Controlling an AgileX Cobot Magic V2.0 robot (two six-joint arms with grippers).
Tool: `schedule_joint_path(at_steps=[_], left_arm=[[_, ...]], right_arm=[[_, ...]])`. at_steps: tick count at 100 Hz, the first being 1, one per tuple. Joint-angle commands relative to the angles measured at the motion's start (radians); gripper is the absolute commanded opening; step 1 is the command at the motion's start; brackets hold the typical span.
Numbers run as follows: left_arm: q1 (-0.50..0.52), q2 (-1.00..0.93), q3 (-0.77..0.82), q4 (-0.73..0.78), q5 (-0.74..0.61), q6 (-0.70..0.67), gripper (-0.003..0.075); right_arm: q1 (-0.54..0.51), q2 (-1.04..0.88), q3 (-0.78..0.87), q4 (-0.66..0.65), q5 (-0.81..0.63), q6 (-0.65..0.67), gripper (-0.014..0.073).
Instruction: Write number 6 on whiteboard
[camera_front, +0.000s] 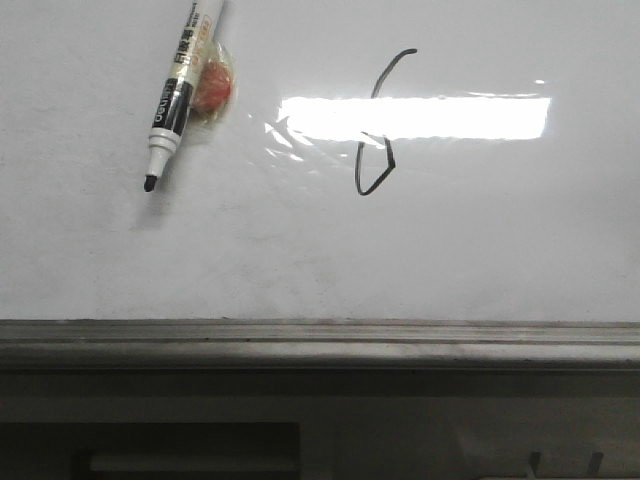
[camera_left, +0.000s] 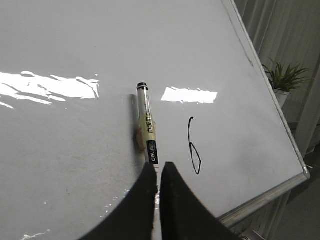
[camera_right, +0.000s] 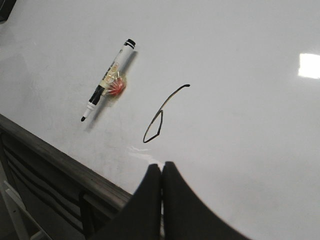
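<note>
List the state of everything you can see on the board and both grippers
marker: uncapped, lying flat on the whiteboard, not held
number 6: drawn, loop closed
red blob: taped to the marker's barrel
left gripper: jaws shut, empty
right gripper: jaws shut, empty

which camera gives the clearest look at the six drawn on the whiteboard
The right wrist view: there the number 6 lies whole on the whiteboard, stem and loop clear of glare. The front view shows it larger, but a bright reflection crosses its middle. The left wrist view shows it whole but small and thin.
</note>
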Motion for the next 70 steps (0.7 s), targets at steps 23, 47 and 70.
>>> schedule_joint_path(at_steps=[23, 47, 70], left_arm=[[-0.001, -0.020, -0.028, -0.017, 0.023, 0.002, -0.0020], [-0.001, -0.020, -0.013, 0.031, 0.023, 0.002, -0.0020], [0.060, 0.010, 0.038, 0.679, -0.095, -0.573, -0.0020]], right_arm=[[-0.005, 0.012, -0.016, 0.029, -0.060, -0.007, -0.0045], [-0.005, 0.012, -0.015, 0.029, -0.060, -0.007, -0.0045], [-0.005, 0.012, -0.015, 0.029, -0.060, -0.007, -0.0045]])
